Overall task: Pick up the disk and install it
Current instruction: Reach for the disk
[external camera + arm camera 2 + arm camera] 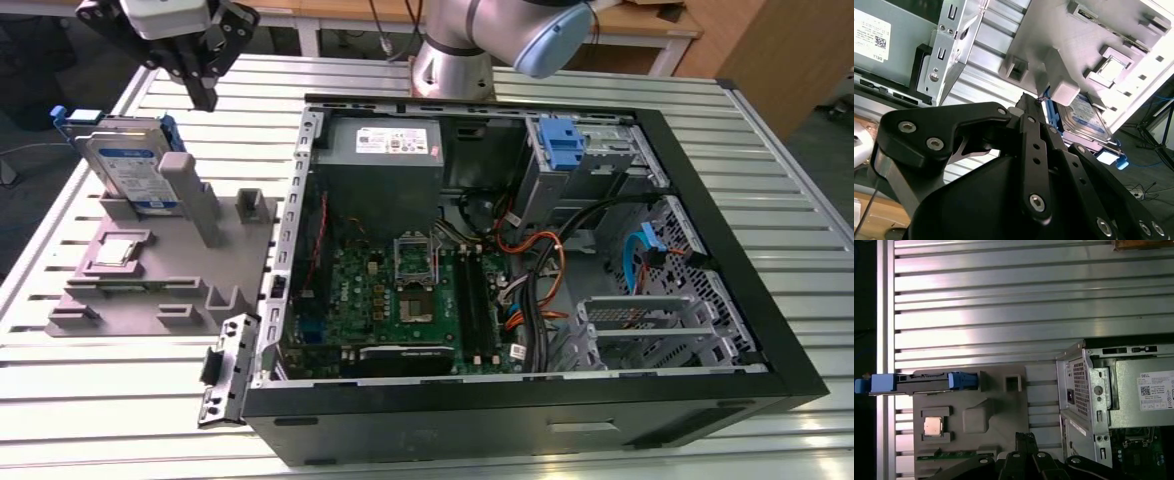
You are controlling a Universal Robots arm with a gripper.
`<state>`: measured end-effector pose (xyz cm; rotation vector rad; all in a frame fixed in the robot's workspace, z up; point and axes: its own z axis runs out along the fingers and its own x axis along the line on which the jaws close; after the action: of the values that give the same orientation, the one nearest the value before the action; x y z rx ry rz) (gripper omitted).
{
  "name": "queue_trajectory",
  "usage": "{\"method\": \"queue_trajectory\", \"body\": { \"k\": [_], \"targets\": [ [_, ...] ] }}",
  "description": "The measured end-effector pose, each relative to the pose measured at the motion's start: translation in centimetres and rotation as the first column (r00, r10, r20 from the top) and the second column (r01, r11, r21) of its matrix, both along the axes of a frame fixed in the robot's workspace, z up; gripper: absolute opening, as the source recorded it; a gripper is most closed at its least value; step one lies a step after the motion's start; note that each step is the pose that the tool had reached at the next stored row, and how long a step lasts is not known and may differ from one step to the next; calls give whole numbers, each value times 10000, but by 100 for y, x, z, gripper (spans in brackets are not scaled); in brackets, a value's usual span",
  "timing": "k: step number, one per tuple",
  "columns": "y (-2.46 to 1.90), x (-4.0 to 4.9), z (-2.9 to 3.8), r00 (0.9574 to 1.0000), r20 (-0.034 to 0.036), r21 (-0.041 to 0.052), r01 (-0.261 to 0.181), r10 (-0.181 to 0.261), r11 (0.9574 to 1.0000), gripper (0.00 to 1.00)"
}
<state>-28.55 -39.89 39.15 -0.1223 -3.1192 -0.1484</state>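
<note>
The disk (pixel 131 168) stands on edge in a slot at the far end of a grey fixture (pixel 160 275), at the exterior view's left; it is silver-grey with a blue-and-white label and blue bracket clips. My gripper (pixel 203 98) hangs above and just behind the disk, apart from it, fingers pressed together with nothing between them. In the second wrist view the shut fingertips (pixel 1026 102) point toward the disk (pixel 1086 117) beyond a grey post. In the first wrist view the disk (pixel 924 382) shows edge-on, away from the gripper (pixel 1025 436).
An open computer case (pixel 747 300) lies at the exterior view's right, with a motherboard (pixel 400 300), a power supply (pixel 380 145) and a drive bay holding a blue bracket (pixel 561 140). A processor chip (pixel 118 250) rests on the fixture. All sit on a slatted metal table (pixel 120 400).
</note>
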Motion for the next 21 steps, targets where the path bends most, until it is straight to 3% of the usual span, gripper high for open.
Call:
{"method": "queue_trajectory", "body": {
  "k": [21],
  "targets": [
    [0,-150,0,10000,43,13,0,0,10000,11]
  ]
}}
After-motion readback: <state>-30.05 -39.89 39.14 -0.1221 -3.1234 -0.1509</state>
